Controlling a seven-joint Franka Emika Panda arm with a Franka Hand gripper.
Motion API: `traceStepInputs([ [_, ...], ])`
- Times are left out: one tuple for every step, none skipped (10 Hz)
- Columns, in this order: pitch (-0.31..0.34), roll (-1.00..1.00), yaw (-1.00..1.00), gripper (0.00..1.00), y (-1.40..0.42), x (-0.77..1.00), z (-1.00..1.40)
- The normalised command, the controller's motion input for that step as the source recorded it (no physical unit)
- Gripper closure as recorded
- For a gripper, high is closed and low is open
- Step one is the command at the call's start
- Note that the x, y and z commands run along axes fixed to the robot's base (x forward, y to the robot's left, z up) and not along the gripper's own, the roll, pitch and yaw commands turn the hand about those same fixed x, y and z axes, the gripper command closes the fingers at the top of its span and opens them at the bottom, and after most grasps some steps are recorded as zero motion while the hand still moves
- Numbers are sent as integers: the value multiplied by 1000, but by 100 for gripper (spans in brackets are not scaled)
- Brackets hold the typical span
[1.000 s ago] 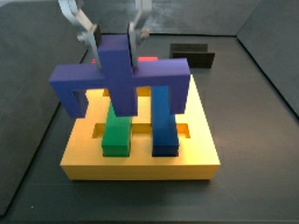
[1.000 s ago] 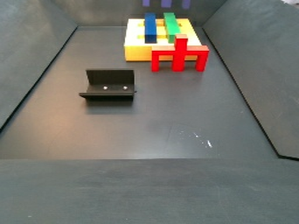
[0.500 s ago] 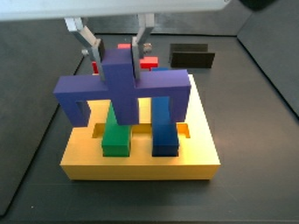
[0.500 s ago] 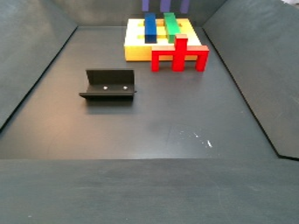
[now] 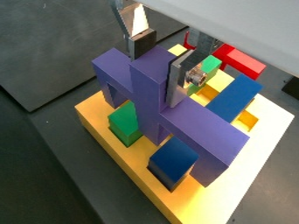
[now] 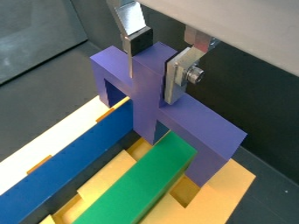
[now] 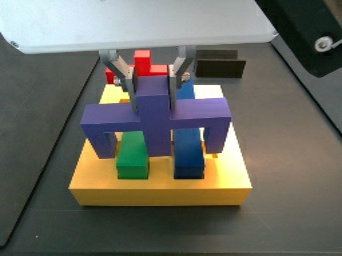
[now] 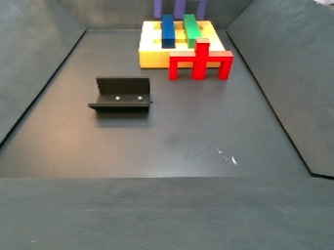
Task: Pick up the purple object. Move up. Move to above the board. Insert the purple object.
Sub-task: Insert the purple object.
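Note:
The purple object (image 7: 154, 115) is a wide bridge with two legs and a central upright bar. My gripper (image 7: 154, 72) is shut on that bar from both sides, as both wrist views show (image 5: 162, 61) (image 6: 160, 57). It hangs straddling the yellow board (image 7: 160, 187), legs still a little above the board's top face. The legs are not in the slots. A green block (image 7: 132, 156) and a dark-blue bar (image 7: 189, 157) stand in the board under the bridge. In a side view only the purple legs (image 8: 162, 9) show behind the board (image 8: 154, 56).
A red cross-shaped block (image 8: 200, 62) stands against the board's side; it also shows behind the gripper (image 7: 159, 69). The dark fixture (image 8: 121, 95) stands on the grey floor, apart from the board. Dark walls ring the floor.
The gripper has come down with the purple object and shifted a little over the board. The legs are now nearer the board's top but still hang above it.

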Motion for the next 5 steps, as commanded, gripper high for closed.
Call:
traceStepInputs([
  [0, 0, 0, 100, 0, 246, -66],
  [0, 0, 0, 100, 3, 186, -51],
  [0, -1, 0, 100, 9, 134, -57],
  [0, 0, 0, 100, 66, 69, -83],
  [0, 0, 0, 100, 180, 0, -54],
])
